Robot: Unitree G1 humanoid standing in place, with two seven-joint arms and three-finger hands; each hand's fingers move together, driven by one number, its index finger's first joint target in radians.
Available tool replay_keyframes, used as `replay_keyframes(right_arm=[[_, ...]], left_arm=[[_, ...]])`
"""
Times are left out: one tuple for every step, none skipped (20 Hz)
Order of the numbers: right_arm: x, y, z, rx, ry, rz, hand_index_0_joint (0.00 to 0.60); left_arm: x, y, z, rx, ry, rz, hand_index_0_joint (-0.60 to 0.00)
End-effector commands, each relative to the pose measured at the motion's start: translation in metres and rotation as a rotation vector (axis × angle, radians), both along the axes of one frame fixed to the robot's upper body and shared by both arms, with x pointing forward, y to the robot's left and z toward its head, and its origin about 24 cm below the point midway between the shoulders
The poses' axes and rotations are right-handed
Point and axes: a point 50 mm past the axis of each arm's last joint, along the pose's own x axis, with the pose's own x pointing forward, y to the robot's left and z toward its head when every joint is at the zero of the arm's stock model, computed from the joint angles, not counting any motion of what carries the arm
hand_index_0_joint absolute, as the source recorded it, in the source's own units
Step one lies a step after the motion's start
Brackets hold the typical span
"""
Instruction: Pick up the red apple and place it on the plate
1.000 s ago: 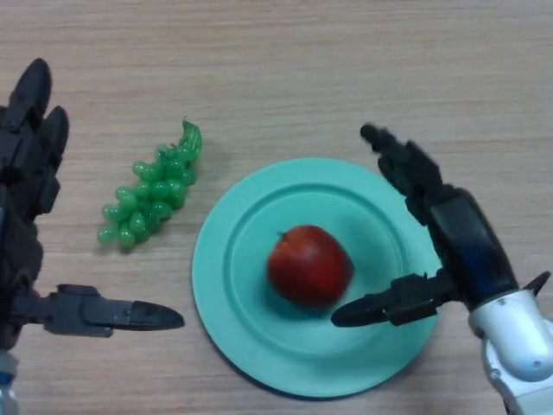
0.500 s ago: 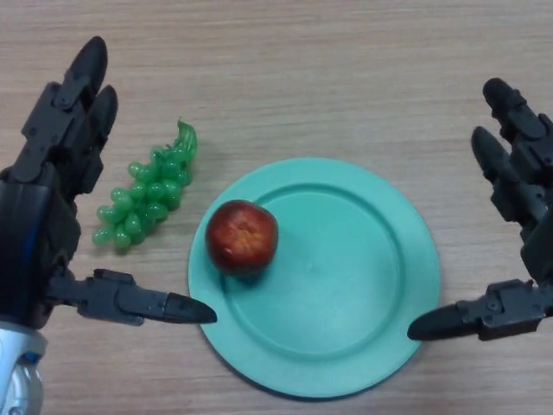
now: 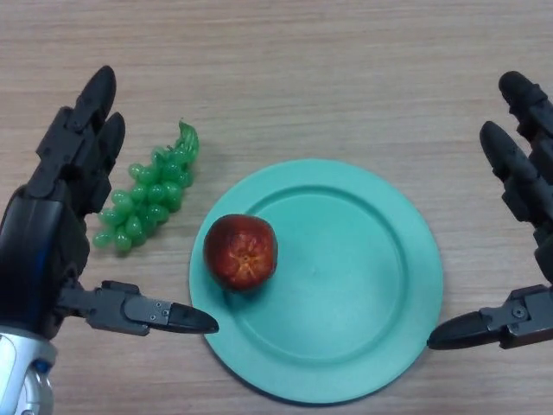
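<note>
The red apple [image 3: 241,252] rests on the left inner edge of the teal plate [image 3: 363,285], its blossom end turned up. My left hand [image 3: 52,233] is open at the left of the view, its thumb pointing toward the plate's left rim, just below the apple and apart from it. My right hand [image 3: 527,207] is open at the right edge, its thumb near the plate's right rim. Neither hand touches the apple.
A bunch of green grapes [image 3: 147,201] lies on the wooden table [image 3: 285,78] between my left hand and the plate's upper left rim.
The apple rolled from the plate's centre to its left edge. My right hand drew back to the right and opened away from it. My left hand moved in from the left.
</note>
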Motion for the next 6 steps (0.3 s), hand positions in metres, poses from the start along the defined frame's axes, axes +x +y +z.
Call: replay_keyframes(right_arm=[[-0.014, -0.003, 0.031, -0.005, -0.193, 0.02, 0.0], [-0.014, -0.001, 0.031, -0.005, -0.193, 0.021, 0.0], [-0.015, 0.002, 0.032, -0.016, -0.194, 0.021, 0.0], [-0.018, 0.006, 0.032, -0.031, -0.198, 0.023, 0.0], [-0.019, 0.009, 0.033, -0.044, -0.201, 0.025, 0.0], [-0.02, 0.011, 0.034, -0.051, -0.203, 0.025, 0.0]], left_arm=[[-0.014, 0.004, 0.029, 0.022, -0.236, 0.042, 0.0], [-0.016, 0.005, 0.029, 0.021, -0.236, 0.043, 0.0], [-0.017, 0.006, 0.029, 0.019, -0.237, 0.043, 0.0], [-0.019, 0.008, 0.031, 0.024, -0.246, 0.046, 0.0], [-0.021, 0.009, 0.032, 0.024, -0.252, 0.045, 0.0], [-0.022, 0.01, 0.035, 0.018, -0.253, 0.042, 0.0]])
